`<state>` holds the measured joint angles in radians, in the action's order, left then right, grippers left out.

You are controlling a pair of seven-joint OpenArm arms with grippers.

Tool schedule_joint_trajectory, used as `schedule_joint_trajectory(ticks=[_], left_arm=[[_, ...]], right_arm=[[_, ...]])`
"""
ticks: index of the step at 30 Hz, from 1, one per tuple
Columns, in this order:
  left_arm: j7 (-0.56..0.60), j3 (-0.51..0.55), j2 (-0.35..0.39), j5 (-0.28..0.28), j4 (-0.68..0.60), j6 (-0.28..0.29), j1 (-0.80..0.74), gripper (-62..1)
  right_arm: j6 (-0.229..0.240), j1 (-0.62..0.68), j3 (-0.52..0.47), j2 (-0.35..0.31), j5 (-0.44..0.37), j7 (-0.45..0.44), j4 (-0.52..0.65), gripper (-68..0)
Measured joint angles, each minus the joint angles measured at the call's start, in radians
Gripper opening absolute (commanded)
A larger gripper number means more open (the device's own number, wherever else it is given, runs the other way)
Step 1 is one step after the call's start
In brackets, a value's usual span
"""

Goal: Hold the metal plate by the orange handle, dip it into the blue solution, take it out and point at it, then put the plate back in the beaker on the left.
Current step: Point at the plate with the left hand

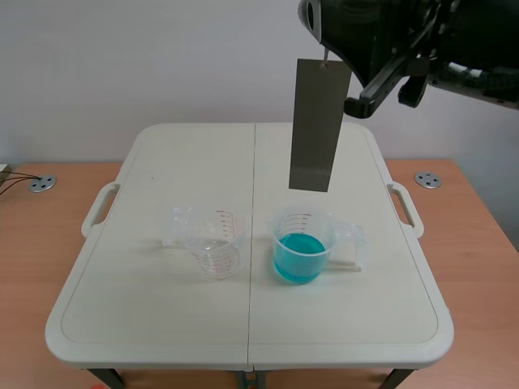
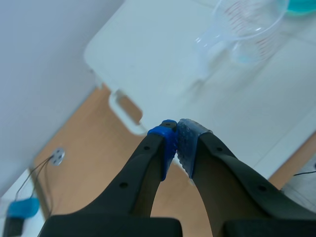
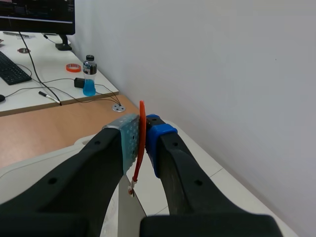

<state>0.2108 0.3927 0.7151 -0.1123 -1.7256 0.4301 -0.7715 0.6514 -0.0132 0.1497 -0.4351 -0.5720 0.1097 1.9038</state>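
Right gripper (image 3: 144,143) clamped on orange handle (image 3: 141,111); metal plate (image 1: 317,126) hangs upper centre-right, above blue solution (image 1: 299,257). Left gripper (image 2: 177,140) closed, empty.

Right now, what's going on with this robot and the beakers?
The right claw is shut on the orange handle. The metal plate hangs upright from it in the air above the beaker of blue solution, clear of the liquid. The clear beaker on the left holds no plate. The left claw is shut on nothing, near the edge of the table.
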Motion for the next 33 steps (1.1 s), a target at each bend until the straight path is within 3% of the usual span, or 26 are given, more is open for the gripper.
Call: schedule_joint_trajectory(ticks=[4, 8, 12, 22, 33], left_arm=[[-0.008, -0.095, 0.008, 0.001, 0.0, 0.098, 0.09, -59.0], [-0.057, -0.227, 0.005, 0.013, 0.001, 0.144, 0.2, -59.0], [-0.142, -0.374, -0.015, 0.016, 0.002, 0.147, 0.338, -59.0], [-0.277, -0.622, -0.167, 0.019, 0.113, 0.143, 0.645, -59.0], [-0.293, -0.755, -0.329, 0.121, 0.32, 0.143, 0.848, -59.0]], right_arm=[[0.001, 0.0, 0.0, -0.006, 0.0, -0.033, -0.066, -66.4], [0.013, 0.0, 0.0, -0.006, 0.002, -0.057, -0.1, -66.4], [0.035, 0.0, 0.0, -0.005, 0.003, -0.058, -0.1, -66.4], [0.046, 0.0, 0.0, -0.005, 0.003, -0.064, -0.1, -66.4], [0.056, 0.0, 0.0, -0.005, 0.003, -0.064, -0.1, -66.4]])
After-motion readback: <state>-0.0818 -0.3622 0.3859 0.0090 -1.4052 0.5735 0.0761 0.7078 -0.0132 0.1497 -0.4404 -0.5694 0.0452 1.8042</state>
